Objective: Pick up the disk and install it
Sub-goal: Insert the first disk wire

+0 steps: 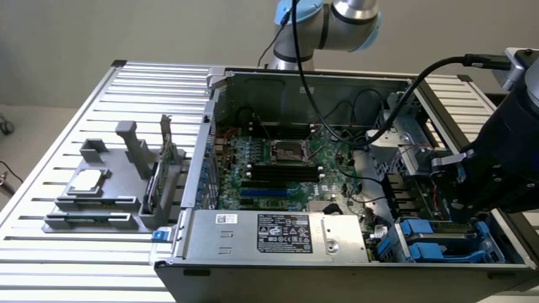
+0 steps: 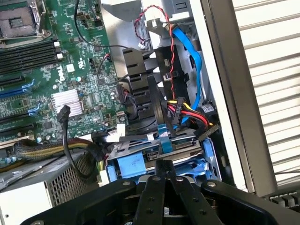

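- gripper (image 2: 161,165) hangs low over the drive bay in the corner of the open computer case (image 1: 221,95), its tips drawn together, just at the disk's near edge.
- the disk (image 2: 136,164) lies in that bay in its blue rails, tight against the case's side wall.
- a bundle of cables (image 2: 185,110) crowds the bay's far side.
- the power supply (image 1: 278,233) is just beside it.
- slatted tabletop (image 1: 84,107) lies open beyond the case.

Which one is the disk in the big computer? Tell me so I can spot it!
Find the open computer case. Go to its near corner on the exterior view's right, beside the silver labelled power box, under the black gripper. The disk is the flat slab framed in chunky bright blue plastic, unlike the green motherboard.
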{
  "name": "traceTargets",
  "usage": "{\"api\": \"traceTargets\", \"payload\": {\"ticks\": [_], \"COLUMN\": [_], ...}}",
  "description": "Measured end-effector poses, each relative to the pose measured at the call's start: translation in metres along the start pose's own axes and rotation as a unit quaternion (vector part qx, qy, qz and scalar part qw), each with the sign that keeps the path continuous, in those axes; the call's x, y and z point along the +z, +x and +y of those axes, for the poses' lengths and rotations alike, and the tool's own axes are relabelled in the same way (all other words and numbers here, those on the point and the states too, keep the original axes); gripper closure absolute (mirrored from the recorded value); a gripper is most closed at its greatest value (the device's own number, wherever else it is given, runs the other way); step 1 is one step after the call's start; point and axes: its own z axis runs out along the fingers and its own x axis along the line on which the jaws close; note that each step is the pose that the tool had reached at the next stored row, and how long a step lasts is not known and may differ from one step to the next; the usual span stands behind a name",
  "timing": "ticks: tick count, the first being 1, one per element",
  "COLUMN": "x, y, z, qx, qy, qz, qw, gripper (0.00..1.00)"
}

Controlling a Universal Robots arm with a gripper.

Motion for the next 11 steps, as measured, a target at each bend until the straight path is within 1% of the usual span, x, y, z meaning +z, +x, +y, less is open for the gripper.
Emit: {"api": "traceTargets", "payload": {"ticks": [3,6,9,10,11], "x": [-0.0009,-0.0017,-0.0021,-0.0021,-0.002], "y": [-0.0008,-0.0032,-0.0068,-0.0079,-0.009], "z": [0.0001,0.0007,0.0015,0.0018,0.002], "qx": [0.001,0.001,0.002,0.002,0.003], "qy": [0.0006,0.0009,-0.0004,-0.0015,-0.0036], "qz": [0.0056,0.0123,0.019,0.0207,0.0221], "qw": [1.0,0.9999,0.9998,0.9998,0.9997], "gripper": [0.89,0.89,0.89,0.89,0.89]}}
